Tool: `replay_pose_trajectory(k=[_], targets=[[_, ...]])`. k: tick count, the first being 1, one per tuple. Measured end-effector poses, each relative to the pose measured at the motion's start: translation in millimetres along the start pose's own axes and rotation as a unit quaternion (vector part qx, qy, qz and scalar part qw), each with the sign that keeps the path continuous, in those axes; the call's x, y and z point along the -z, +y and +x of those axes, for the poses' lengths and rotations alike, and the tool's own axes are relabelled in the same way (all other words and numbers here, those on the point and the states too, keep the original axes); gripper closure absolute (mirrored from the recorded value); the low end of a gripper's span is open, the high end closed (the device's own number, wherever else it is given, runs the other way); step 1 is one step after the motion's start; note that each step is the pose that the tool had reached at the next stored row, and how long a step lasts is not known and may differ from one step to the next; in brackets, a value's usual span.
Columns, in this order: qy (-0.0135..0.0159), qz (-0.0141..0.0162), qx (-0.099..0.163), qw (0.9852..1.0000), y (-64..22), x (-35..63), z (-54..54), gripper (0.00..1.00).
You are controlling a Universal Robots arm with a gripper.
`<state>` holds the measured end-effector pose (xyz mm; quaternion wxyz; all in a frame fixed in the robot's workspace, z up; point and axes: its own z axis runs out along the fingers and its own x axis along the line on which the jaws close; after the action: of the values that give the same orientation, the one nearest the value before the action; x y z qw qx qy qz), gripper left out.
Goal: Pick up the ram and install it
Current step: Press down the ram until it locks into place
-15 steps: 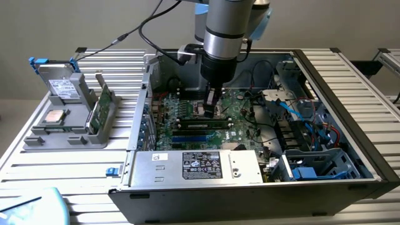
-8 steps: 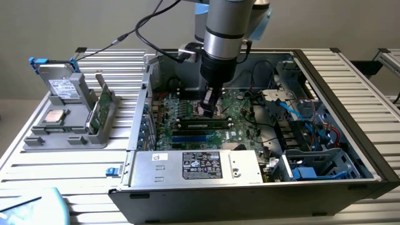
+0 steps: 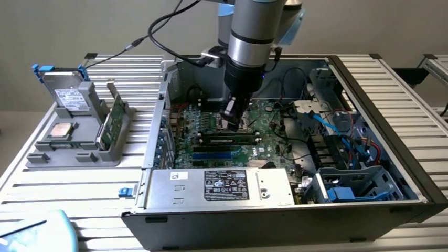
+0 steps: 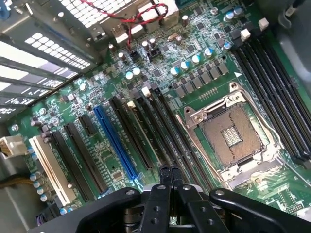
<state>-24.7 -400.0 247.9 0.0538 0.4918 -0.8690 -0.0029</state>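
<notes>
- Claw (image 3: 231,125): down inside the open computer case (image 3: 392,105), low over the main board (image 3: 210,123). In the wrist view its two black fingertips (image 4: 170,175) are pressed flat together. Fully closed, nothing gripped between them.
- Ram (image 3: 227,139): a long dark stick lying in one of the slots on the main board. In the exterior view it is just below the claw tip and runs across the board. In the wrist view it shows as a thin pale edge in a black slot (image 4: 146,136), with the closed fingertips right at one end. Cannot tell whether the tips actually touch it.
- Around it, wrist view: more black slots alongside, a blue slot (image 4: 114,141) a little further out, and the open square processor socket (image 4: 233,136) on the other side with bare contacts.
- Case contents, exterior view: the main board on the floor, a silver power box (image 3: 224,186) with a black label along the near wall, and blue and red cables beside a drive cage toward the exterior view's right.
- Grey holder (image 3: 63,157): on the slatted table to the exterior view's left, apart from the case. It carries a grey drive (image 3: 68,97) with a white sticker leaning at the back, a square silver chip (image 3: 62,130) lying flat in its recess, and a second green stick (image 3: 112,123) standing on edge in the slot nearest the case.
</notes>
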Motion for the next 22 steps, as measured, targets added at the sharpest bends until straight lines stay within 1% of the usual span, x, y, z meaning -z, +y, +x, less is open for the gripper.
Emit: replay_pose_trajectory(k=[4,8,13,15,16,17,22], targets=[[-0.0017,-0.0027,-0.030,0.9995,0.0,-0.1,0.0,0.89],[-0.0033,-0.0054,-0.060,0.9982,0.0,-0.1,0.0,0.89],[-0.0048,-0.0081,-0.095,0.9955,0.0,-0.2,0.0,0.89],[-0.0048,-0.0084,-0.107,0.9942,0.0,-0.2,0.0,0.89],[-0.0043,-0.0078,-0.112,0.9936,0.0,-0.2,0.0,0.89],[-0.0033,-0.0064,-0.117,0.9931,0.0,-0.2,0.0,0.89],[0.0024,0.0023,-0.138,0.9904,0.0,-0.2,0.0,0.89]])
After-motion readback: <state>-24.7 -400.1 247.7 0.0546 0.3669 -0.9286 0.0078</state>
